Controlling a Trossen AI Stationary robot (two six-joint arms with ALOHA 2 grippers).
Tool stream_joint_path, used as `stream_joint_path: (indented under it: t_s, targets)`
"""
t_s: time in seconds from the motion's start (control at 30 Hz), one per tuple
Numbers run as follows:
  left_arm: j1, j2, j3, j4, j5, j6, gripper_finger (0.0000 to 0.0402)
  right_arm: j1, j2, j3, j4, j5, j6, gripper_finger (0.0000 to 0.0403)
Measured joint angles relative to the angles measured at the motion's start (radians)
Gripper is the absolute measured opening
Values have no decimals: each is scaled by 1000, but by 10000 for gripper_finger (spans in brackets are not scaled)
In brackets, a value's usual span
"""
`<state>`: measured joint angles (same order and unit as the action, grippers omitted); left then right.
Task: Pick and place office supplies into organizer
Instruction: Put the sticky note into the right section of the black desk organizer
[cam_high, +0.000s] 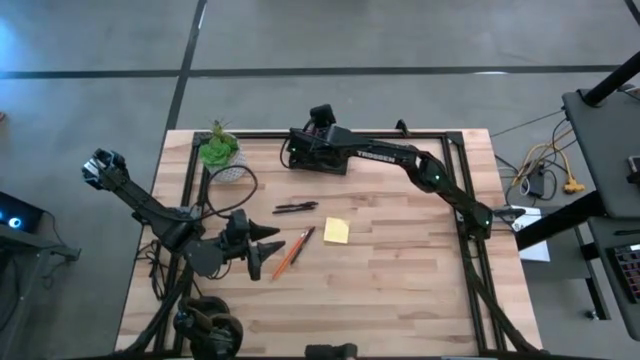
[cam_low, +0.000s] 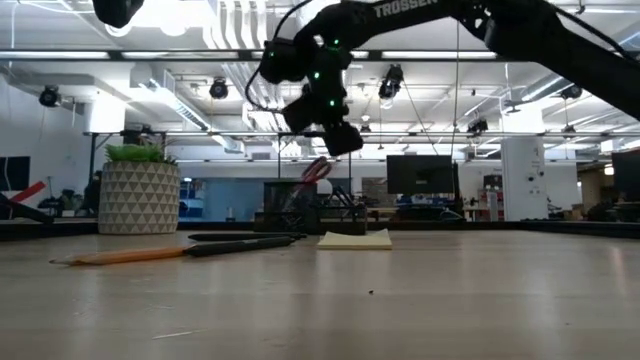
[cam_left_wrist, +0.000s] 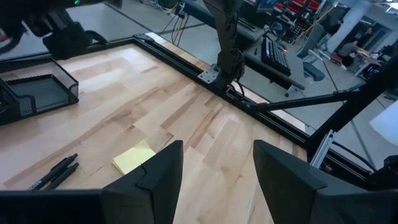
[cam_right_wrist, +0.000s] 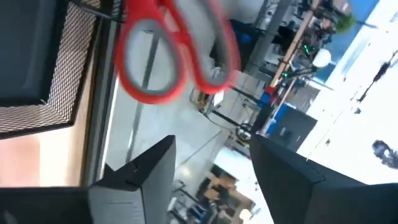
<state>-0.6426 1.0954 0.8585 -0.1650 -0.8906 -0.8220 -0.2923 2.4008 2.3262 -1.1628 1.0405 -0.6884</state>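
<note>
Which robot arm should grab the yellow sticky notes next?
Probably the right: its open pincer is on the move, while the left one waits idle, away from the yellow sticky notes. The right pincer is over the organizer, where the scissors already stand.

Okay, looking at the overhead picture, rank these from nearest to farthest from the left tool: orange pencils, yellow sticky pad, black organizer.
From the left tool, near the table's left front:
1. Orange pencils, just to its right.
2. Yellow sticky pad, mid-table.
3. Black organizer, at the far edge under the right tool.
</note>
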Motion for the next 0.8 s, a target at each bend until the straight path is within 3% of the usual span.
stream_joint_path:
  t_s: [0.17,0.23,0.27,0.33,0.43,0.47,0.53,0.7,0.8]
  targets:
    - [0,0,0,0,0,0,180,16,-50,5,-79,-23,103,218]
    - [0,0,0,0,0,0,180,36,-76,5,-212,-74,270,219]
    - [0,0,0,0,1,0,180,47,-93,5,-310,-165,387,219]
    - [0,0,0,0,1,0,180,64,-128,-4,-419,-458,613,219]
    - [0,-1,0,0,1,0,180,74,-209,-105,-342,-941,783,219]
    - [1,-2,0,0,1,2,180,86,-225,-132,-272,-1012,807,219]
    - [1,-2,0,2,1,24,180,123,-258,-189,-258,-994,815,219]
    - [1,-2,0,-3,1,63,180,256,-316,-381,-270,-768,701,219]
    - [1,-2,0,-9,1,90,180,327,-343,-504,-213,-843,735,219]
